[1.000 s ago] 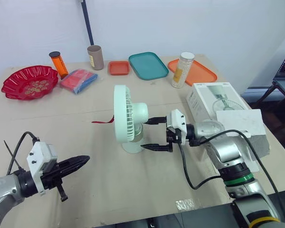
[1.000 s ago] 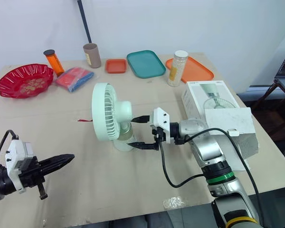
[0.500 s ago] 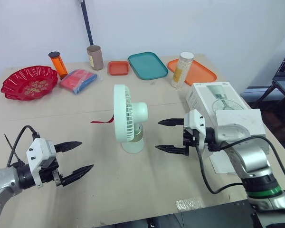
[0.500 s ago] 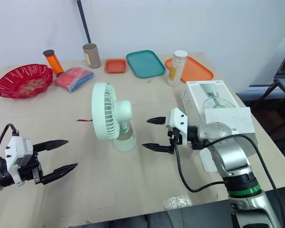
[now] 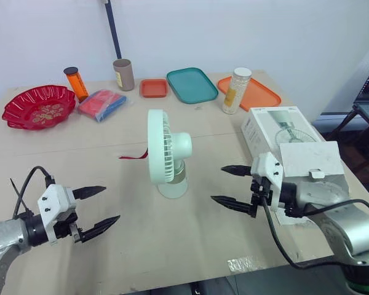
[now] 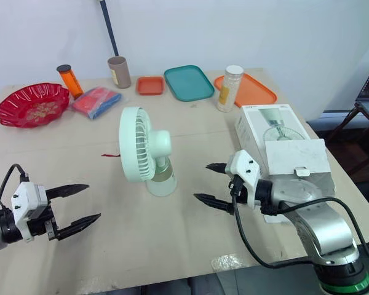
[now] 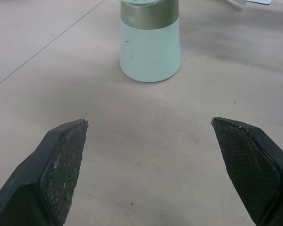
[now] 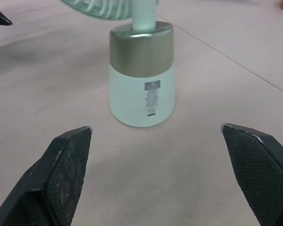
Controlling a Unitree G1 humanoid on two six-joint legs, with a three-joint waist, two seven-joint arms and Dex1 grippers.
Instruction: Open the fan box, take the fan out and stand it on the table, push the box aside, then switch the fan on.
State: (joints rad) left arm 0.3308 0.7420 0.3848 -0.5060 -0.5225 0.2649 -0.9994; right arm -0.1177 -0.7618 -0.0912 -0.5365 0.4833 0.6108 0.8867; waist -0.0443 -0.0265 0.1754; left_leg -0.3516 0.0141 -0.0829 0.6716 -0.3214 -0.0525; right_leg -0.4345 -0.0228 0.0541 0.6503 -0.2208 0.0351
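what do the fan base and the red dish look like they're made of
Fan base: smooth matt pale-green plastic, seemingly, with a satin gold band, metal or metallic-coated. Red dish: probably glossy moulded plastic, judging by its bright highlights and scalloped rim.

Fan (image 6: 141, 147) is upright on the table (image 6: 166, 246), my left gripper (image 6: 92, 201) and right gripper (image 6: 202, 181) gaping either side, box (image 6: 277, 132) off right.

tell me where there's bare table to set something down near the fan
Bare: the front strip between the left gripper and right gripper, in front of the fan; the stretch between the red bowl and the fan. Crowded: the back edge around the teal tray; the fan box fills the right side.
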